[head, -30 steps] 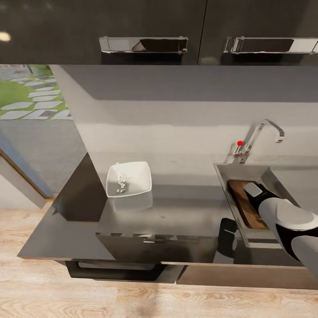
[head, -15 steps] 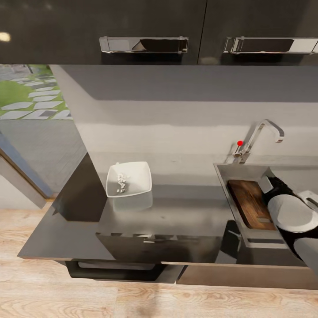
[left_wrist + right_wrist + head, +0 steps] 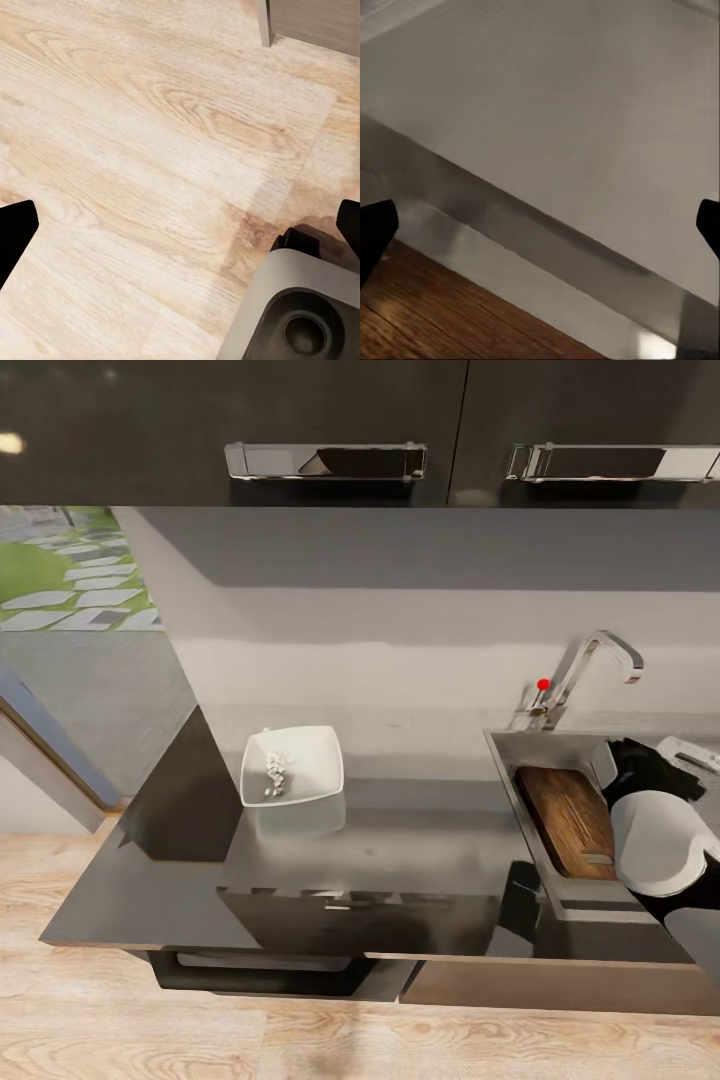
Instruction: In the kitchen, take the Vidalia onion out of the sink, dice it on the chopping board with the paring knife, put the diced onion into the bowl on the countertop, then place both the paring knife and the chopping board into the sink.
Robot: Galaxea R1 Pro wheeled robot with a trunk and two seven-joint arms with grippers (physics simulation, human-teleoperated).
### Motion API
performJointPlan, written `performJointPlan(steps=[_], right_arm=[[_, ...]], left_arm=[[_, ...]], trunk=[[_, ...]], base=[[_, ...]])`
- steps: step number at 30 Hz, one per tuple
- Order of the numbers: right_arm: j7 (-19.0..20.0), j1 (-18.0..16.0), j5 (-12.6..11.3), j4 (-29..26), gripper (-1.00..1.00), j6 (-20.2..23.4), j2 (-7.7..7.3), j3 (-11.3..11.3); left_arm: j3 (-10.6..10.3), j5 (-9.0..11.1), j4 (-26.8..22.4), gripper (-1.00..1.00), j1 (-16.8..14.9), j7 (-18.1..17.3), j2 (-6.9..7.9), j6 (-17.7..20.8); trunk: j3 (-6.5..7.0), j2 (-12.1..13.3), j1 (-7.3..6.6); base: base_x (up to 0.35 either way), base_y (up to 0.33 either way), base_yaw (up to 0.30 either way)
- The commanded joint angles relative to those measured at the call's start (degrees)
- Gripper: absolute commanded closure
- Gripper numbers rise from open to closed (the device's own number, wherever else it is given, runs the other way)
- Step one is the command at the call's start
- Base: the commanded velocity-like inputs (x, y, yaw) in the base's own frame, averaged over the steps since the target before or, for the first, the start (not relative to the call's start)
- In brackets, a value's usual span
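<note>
We find the chopping board [image 3: 570, 822] lying flat inside the sink [image 3: 556, 744], along the basin's left wall, its slot hole toward the near end. The paring knife cannot be made out in the basin. The right wrist view adds a detail the head view lacks: a strip of bare steel basin floor lies between the chopping board's edge and a wall of the sink [image 3: 555, 150]. The right gripper [image 3: 540, 225] is spread wide, its two dark fingertips at opposite edges of that view with nothing between them. In the head view the right arm [image 3: 660, 845] hangs over the right side of the basin, apart from the board.

The bowl [image 3: 292, 765] stands on the countertop [image 3: 420, 830], toward the back-left part and well apart from the sink. It holds the diced Vidalia onion [image 3: 274, 772], a small cluster of white cubes left of centre.

The left wrist view shows the left gripper [image 3: 180, 225] spread open above the wooden floor [image 3: 150, 150], beside a grey part of the robot's base [image 3: 300, 307].

The tap [image 3: 585, 665] with its red knob [image 3: 543, 684] rises at the sink's back-left corner.
</note>
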Motion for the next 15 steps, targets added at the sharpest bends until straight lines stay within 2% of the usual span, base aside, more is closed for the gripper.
performJointPlan(steps=[1,4,6,8,9,11,13,15], right_arm=[[1.9,-0.1,0.6,-0.1,-1.00,0.9,0.03,1.7],[7.6,-0.1,0.6,-0.2,-1.00,1.7,-0.21,7.0],[11.2,-0.1,0.6,-0.3,-1.00,2.4,-0.52,8.7],[17.0,-0.1,0.7,-0.3,-1.00,4.1,-1.70,9.7],[18.7,-0.1,0.7,-0.3,-1.00,4.6,-2.15,9.9],[25.7,-0.1,0.7,-0.4,-1.00,6.7,-3.71,10.3],[31.8,-0.1,0.9,-0.8,-1.00,7.8,-4.56,10.5],[34.6,-0.1,1.0,-1.2,-1.00,8.2,-4.85,10.7]], left_arm=[[0.3,0.0,0.2,-1.00,-0.1,-0.1,0.02,-0.4],[0.3,0.0,0.2,-1.00,-0.1,-0.1,0.01,-0.4],[0.3,0.0,0.2,-1.00,-0.1,-0.2,0.01,-0.4],[0.3,0.0,0.2,-1.00,-0.1,-0.4,-0.04,-0.4],[0.3,0.0,0.2,-1.00,-0.1,-0.4,-0.06,-0.5],[0.3,0.0,0.2,-1.00,-0.1,-0.5,-0.13,-0.5],[0.3,0.0,0.2,-1.00,-0.1,-0.5,-0.15,-0.4],[0.3,0.0,0.2,-1.00,-0.1,-0.5,-0.16,-0.4]], trunk=[[-0.08,-0.1,0.02],[-0.08,-0.1,0.02],[-0.08,-0.1,0.02],[-0.08,-0.1,0.02],[-0.08,-0.1,0.02],[-0.08,-0.1,0.02],[-0.08,-0.1,0.02],[-0.08,-0.1,0.02]], base=[[-0.017,0.000,0.000],[-0.117,0.000,0.000],[-0.234,0.000,0.000],[-0.295,0.000,0.000],[-0.311,0.000,0.000],[-0.324,0.000,0.000],[-0.332,0.000,0.000],[-0.335,0.000,0.000]])
